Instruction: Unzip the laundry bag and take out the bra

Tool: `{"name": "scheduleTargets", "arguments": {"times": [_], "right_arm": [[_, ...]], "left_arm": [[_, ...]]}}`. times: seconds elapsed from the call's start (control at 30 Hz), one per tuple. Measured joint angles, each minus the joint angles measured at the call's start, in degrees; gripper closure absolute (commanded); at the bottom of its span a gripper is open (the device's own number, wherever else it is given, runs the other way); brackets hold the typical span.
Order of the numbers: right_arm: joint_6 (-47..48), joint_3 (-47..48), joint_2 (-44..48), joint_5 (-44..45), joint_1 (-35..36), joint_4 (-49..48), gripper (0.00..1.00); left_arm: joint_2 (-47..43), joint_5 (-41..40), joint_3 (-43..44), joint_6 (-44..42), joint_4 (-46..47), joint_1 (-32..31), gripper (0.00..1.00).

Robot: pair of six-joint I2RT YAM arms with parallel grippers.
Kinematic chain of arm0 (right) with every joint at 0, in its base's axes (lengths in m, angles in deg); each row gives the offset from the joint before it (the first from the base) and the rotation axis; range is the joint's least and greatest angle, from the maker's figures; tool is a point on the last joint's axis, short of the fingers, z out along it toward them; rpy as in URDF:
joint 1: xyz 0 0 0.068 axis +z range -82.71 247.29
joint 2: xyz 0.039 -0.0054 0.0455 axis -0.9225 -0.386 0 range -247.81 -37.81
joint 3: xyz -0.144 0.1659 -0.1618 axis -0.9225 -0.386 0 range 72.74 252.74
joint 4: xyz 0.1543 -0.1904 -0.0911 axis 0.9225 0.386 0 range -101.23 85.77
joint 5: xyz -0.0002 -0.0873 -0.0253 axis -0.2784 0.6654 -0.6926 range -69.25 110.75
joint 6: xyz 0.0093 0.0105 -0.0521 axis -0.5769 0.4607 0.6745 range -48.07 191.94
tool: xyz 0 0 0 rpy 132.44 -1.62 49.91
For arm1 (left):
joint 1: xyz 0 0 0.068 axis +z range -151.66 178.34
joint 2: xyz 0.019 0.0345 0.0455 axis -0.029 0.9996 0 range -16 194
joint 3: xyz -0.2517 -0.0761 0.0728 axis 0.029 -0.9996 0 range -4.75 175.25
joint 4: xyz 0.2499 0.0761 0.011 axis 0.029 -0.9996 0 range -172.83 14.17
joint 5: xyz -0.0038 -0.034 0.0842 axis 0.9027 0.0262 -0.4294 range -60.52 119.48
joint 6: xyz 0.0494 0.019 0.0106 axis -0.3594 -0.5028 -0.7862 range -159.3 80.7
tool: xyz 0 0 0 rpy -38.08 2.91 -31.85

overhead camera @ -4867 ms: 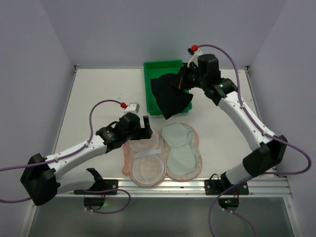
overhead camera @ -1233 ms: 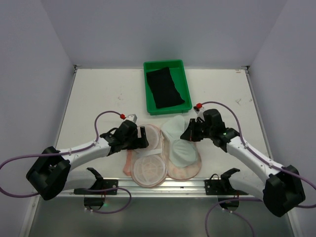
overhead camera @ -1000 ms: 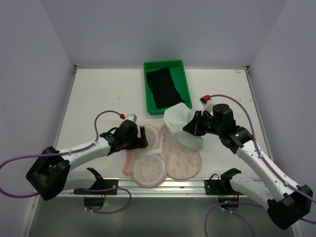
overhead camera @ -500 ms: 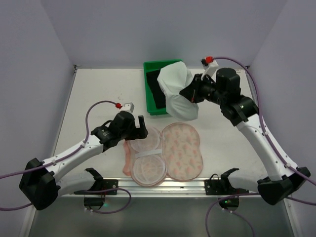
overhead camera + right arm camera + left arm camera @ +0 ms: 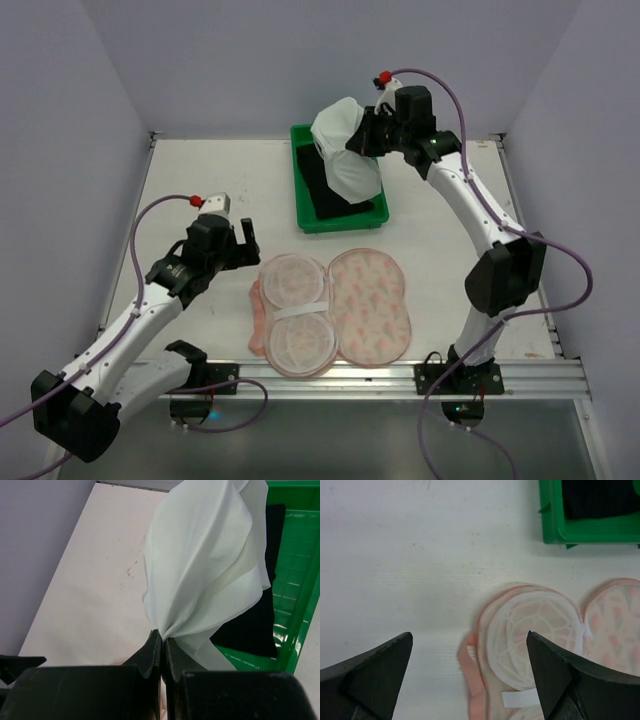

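Note:
The laundry bag (image 5: 370,305) lies opened flat near the table's front. Its floral right half and mesh-lined left half (image 5: 295,315) sit side by side. It also shows in the left wrist view (image 5: 535,630). My right gripper (image 5: 362,140) is shut on a pale white bra (image 5: 345,150) and holds it in the air over the green tray (image 5: 345,222). In the right wrist view the jaws (image 5: 163,637) pinch a bunched fold of the bra (image 5: 210,565). My left gripper (image 5: 240,232) is open and empty, just left of the bag (image 5: 469,635).
A black garment (image 5: 318,185) lies in the green tray, under the hanging bra; it also shows in the right wrist view (image 5: 255,625). The tray's front wall (image 5: 590,535) is beyond the bag. Grey walls close in three sides.
My right gripper has lifted the pale bra out of the bag and carried it up and back over the green tray. My left gripper has drawn back left.

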State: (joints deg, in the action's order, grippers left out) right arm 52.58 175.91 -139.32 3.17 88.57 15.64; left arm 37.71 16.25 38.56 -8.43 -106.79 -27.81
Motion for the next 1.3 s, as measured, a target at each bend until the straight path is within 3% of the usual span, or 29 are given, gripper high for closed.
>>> {"name": "scheduleTargets", "arguments": {"times": [0.27,0.53,0.63,0.73,0.8,0.83,0.87,0.97,1.1,1.23,1.3], "right_arm": [[-0.8,9.7,-15.6,-5.2,-1.2,-1.9,1.0],[-5.4,12.8,-28.7,-12.4,-2.4,-4.6,1.0],[-6.8,13.1,-32.3,-13.4,-3.6,-4.9,0.96],[-8.1,13.1,-34.0,-13.5,-4.7,-4.9,0.82],[-8.8,13.1,-34.2,-13.5,-5.3,-4.7,0.62],[-8.9,13.1,-34.2,-13.4,-5.6,-4.9,0.45],[-9.0,13.1,-34.2,-13.4,-5.8,-5.1,0.38],[-9.1,13.4,-34.2,-13.5,-6.3,-5.0,0.25],[-9.3,11.6,-32.1,-13.2,-6.4,-5.0,0.17],[-8.8,4.7,-23.4,-9.2,-6.3,-3.5,0.03],[-8.0,1.2,-17.2,-6.1,-6.3,-2.8,0.02]], "left_arm": [[-3.6,-3.3,-1.4,-8.1,1.3,2.5,0.0],[-4.1,-3.2,-5.7,-9.5,4.0,4.1,0.0],[-3.6,-2.9,-5.7,-9.6,4.9,4.8,0.0],[-3.4,-2.6,-5.7,-9.7,5.3,5.1,0.0],[-3.4,-2.4,-5.7,-9.7,5.5,5.3,0.0],[-3.4,-2.4,-5.7,-9.7,5.6,5.3,0.0],[-3.4,-2.2,-5.7,-9.7,5.8,5.4,0.0],[-3.4,-2.0,-5.7,-9.7,6.1,5.5,0.0],[-3.3,-0.9,-5.7,-9.7,6.2,5.5,0.0],[-2.9,2.1,-5.7,-9.5,6.3,5.5,0.0],[-2.8,3.6,-5.7,-9.0,6.3,5.5,0.0]]}}
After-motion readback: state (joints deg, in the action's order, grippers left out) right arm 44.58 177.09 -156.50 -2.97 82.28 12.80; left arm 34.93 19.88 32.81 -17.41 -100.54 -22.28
